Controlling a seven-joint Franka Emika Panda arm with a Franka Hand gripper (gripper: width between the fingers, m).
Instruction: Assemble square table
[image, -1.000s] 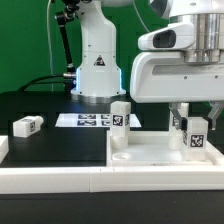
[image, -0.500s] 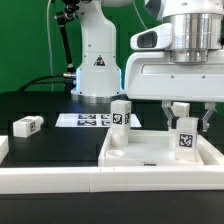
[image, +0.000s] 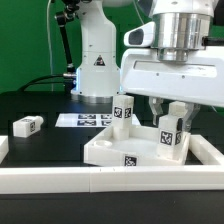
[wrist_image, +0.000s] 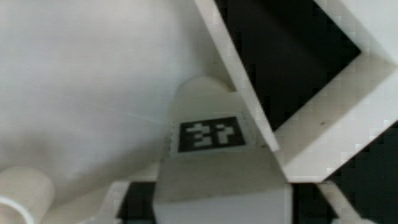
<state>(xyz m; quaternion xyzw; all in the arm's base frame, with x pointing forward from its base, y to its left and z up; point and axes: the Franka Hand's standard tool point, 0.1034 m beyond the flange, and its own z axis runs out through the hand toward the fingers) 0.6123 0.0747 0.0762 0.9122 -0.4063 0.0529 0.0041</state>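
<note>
The white square slab (image: 118, 150) lies turned at an angle inside the front rail, with three upright white legs on it. One leg (image: 122, 110) stands at its far side. My gripper (image: 171, 122) is shut on another leg (image: 170, 132), a finger on each side. In the wrist view this tagged leg (wrist_image: 214, 133) fills the space between my fingers (wrist_image: 121, 203), with the slab's surface (wrist_image: 89, 90) and its raised rim (wrist_image: 267, 70) beyond. A fourth, loose leg (image: 27, 125) lies on the black table at the exterior view's left.
The marker board (image: 82, 120) lies flat behind the slab. A long white border rail (image: 50, 180) runs along the front, with another piece (image: 3, 148) at the exterior view's left. The robot's white base (image: 97, 65) stands at the back.
My gripper has moved toward the exterior view's left while holding the leg. The slab has slid and turned with it, so a corner now points to the front.
</note>
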